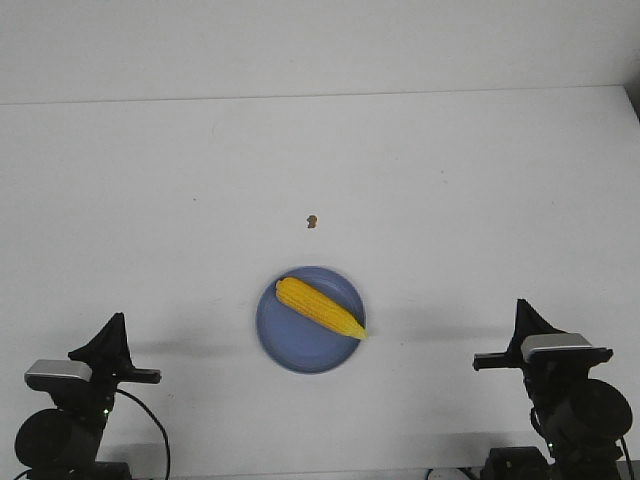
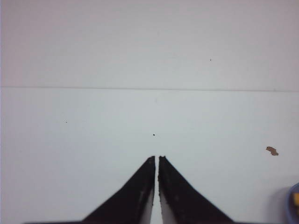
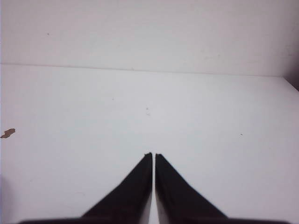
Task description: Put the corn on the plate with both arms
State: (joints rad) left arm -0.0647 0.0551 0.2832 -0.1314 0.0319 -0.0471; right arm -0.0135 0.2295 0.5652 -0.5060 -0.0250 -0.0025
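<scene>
While both arms sit folded at the near edge of the desk [image 1: 450, 160], neither touches anything. Left end effector [image 1: 118, 322]: black, pointed, at the near left corner, tip raised toward the far side; in the left wrist view [image 2: 156, 158] its two fingers [image 2: 135, 196] lie pressed together with only a hairline slit between them, nothing pinched. Right end effector [image 1: 521, 305]: at the near right corner, likewise pointing away; in the right wrist view [image 3: 153, 155] its fingers [image 3: 177, 196] are pressed together in the same way and hold nothing. Each arm carries a grey camera block behind the fingers, and a black cable loops beside the left one.

Between the two arms and a little farther out lies the blue plate [image 1: 290, 345], round and shallow, resting flat on the white desk, well apart from both end effectors. On the plate lies the corn [image 1: 318, 307], yellow, set diagonally, blunt end toward the far left, pointed tip reaching the plate's right rim. A sliver of plate edge shows at the border of the left wrist view [image 2: 294, 205].

Beyond the plate, a small brown speck [image 1: 312, 221] rests on the desk; it also appears in both wrist views [image 2: 272, 150] [image 3: 7, 133]. Farthest, the desk meets a plain white wall [image 1: 320, 45].
</scene>
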